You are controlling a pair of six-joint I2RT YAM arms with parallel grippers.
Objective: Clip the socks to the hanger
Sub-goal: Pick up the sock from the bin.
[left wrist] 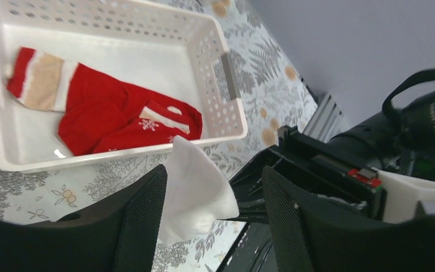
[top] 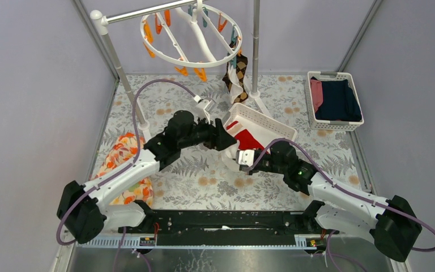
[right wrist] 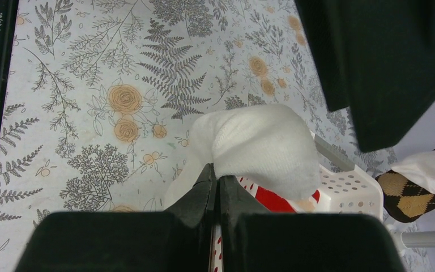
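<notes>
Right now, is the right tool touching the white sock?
Touching. The right wrist view shows the right tool shut on the white sock.

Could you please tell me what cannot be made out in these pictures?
1. Top view: how the argyle sock fastens to the hanger, too small to tell.
2. Left wrist view: the number of red socks, bunched together in the white basket.
3. Right wrist view: the white sock's pinched end, hidden between the right gripper's shut fingers.
</notes>
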